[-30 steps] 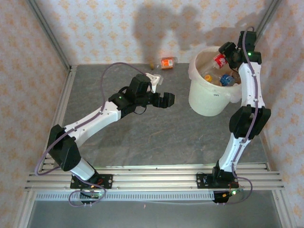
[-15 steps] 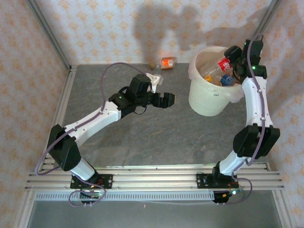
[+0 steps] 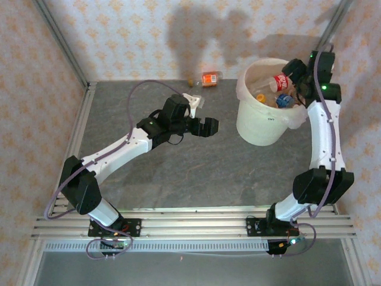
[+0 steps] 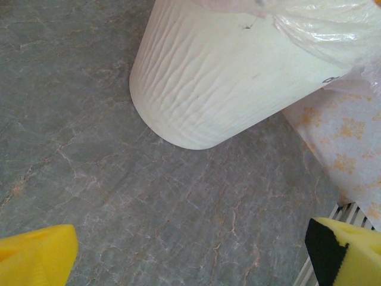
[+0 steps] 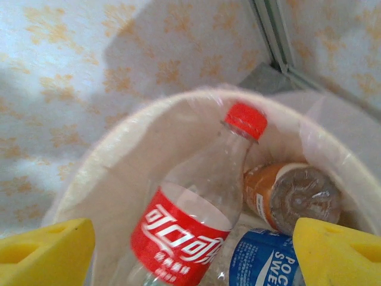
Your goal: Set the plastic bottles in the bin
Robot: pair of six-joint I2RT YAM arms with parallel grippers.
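Two agape, empty: left end effector (image 4: 190, 256), right end effector (image 5: 190, 253); red-label bottle (image 5: 193, 214) binned; overhead, orange bottle (image 3: 209, 78) outside

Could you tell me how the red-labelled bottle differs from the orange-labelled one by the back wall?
The red-labelled bottle leans cap-up inside the bin; the orange-labelled bottle lies on the table, outside it. One label is red, the other orange. Both are drink bottles.
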